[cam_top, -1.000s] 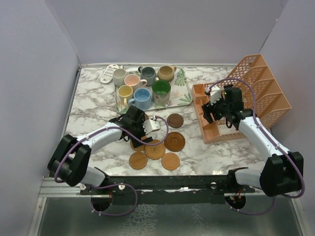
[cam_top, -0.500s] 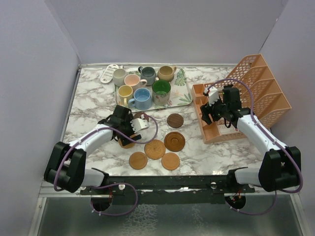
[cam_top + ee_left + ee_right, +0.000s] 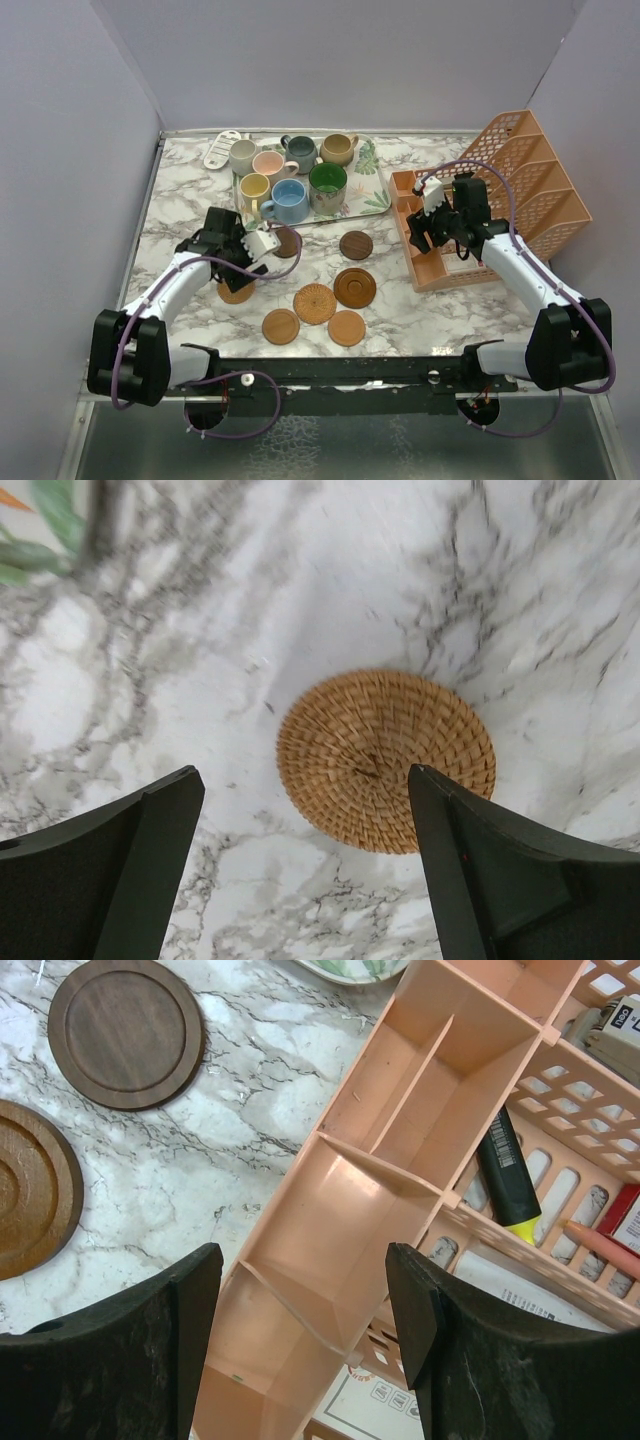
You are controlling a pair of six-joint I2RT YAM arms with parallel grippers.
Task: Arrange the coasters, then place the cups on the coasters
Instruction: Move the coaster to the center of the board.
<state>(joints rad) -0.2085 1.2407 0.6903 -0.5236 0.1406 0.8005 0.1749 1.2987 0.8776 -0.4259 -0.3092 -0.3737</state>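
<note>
**One woven coaster has been pulled out to the left**

The marble table (image 3: 175,220) looks the same as a second ago. So does the orange rack (image 3: 545,195) on the right. The right gripper (image 3: 432,226) has not moved either. It hangs over the front boxes of the rack with its fingers partly apart, and it holds nothing.

The leafy tray (image 3: 372,195) at the back still carries all seven cups (image 3: 288,201). No cup is on a coaster yet.

The big change is the left arm (image 3: 175,285). A second ago it was over the bunch of coasters (image 3: 314,303) in the middle. Now it has swung out to the left, and the left gripper (image 3: 240,248) is above what was a bare part of the table.

A woven coaster (image 3: 386,760) went along with it. It now lies flat on the marble right under that gripper, well apart from the bunch. The fingers stand wide open, one on each side, and nothing is pinched between them. I think the coaster has been let go there.

When the arm moved, a dark brown coaster (image 3: 288,243) came into view just beside the front edge of the tray.

So the coasters are being spread out, I think, so that each cup gets its own spot. Five are still close together, so that job is not finished, and the cups have not been started.
</note>
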